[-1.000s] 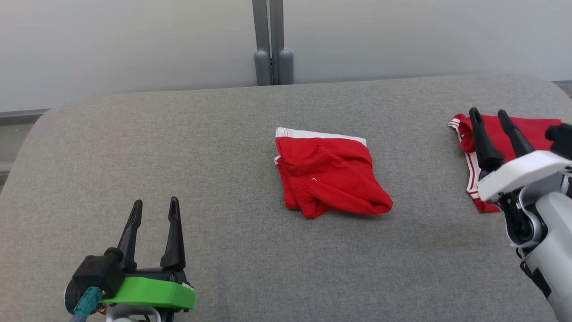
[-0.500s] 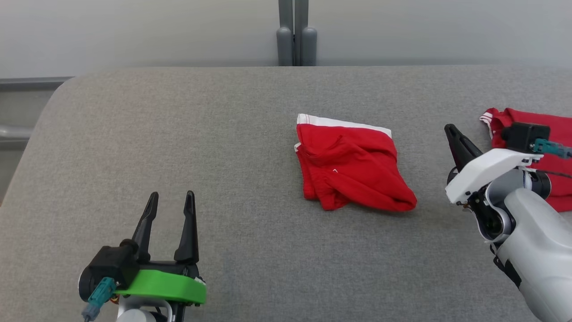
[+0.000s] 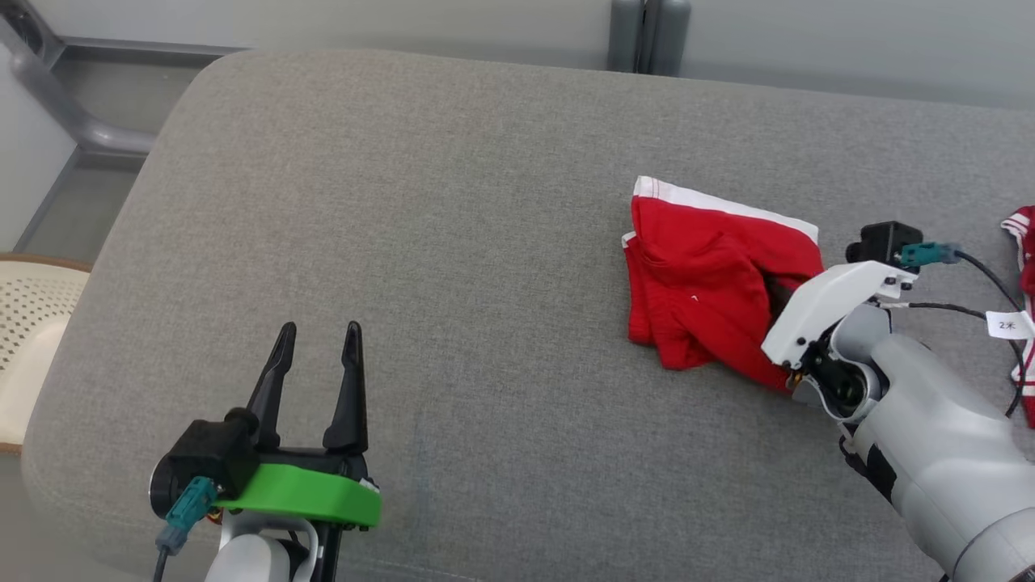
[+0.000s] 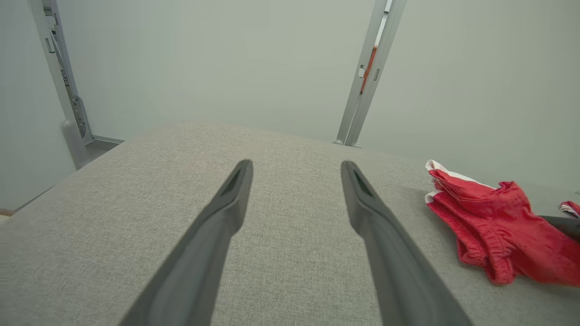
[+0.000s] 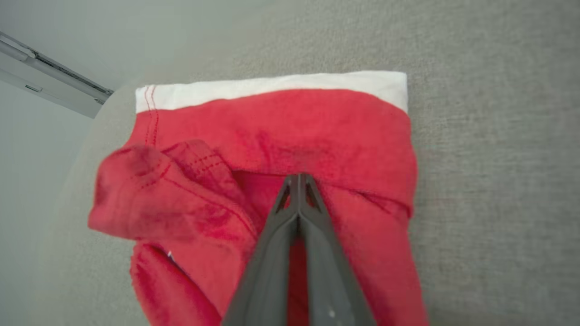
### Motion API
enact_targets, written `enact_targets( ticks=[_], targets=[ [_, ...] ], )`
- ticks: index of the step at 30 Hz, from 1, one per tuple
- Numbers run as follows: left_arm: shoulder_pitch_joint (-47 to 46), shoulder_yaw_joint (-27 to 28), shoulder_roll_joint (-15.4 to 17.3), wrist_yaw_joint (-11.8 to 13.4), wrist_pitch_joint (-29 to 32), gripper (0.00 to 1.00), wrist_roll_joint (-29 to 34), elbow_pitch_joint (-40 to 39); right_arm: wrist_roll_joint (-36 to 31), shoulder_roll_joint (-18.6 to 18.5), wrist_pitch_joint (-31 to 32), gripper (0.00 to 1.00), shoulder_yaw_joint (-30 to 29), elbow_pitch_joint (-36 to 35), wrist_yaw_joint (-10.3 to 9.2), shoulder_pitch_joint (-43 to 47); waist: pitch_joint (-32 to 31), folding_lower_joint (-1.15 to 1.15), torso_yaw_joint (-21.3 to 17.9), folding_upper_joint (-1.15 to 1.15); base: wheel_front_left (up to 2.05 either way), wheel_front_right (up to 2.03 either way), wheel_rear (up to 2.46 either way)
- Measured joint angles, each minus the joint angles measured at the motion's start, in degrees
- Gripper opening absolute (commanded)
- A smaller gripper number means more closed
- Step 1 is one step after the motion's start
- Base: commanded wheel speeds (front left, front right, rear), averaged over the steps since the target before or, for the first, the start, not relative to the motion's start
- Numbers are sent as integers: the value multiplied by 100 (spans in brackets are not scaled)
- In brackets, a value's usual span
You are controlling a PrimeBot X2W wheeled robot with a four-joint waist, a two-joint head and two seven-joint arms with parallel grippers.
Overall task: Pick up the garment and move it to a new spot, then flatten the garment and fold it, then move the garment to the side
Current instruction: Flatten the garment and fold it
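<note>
The right gripper (image 5: 299, 177) has its jaws pressed together, tips on the rumpled garment (image 3: 711, 299) on the surface (image 3: 453, 242). The left gripper (image 3: 320, 327) hovers well apart, jaws spread.

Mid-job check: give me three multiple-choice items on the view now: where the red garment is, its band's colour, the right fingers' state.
1. The red garment lies on the grey surface: A) toward the robot's right; B) at its far left; C) hanging off the near edge.
2. Its waistband is: A) black; B) green; C) white.
3. The fingers of the right gripper are: A) spread wide; B) shut, tips over the garment; C) shut, over bare surface.
A, the head view places it right of centre; C, a white strip runs along one edge; B, the right wrist view shows the tips meeting on red cloth.
</note>
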Motion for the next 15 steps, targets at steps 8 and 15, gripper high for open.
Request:
enact_targets(
  ticks=[8,15],
  targets=[
    [34,116,-10,3,0,100,10,36,469,74,201,0,520,-710,0,366,65,0,84,0,0,0,0],
    [41,109,-16,-9,0,100,63,45,661,215,-299,0,1202,-1945,0,706,-24,0,-187,0,0,0,0]
  ],
)
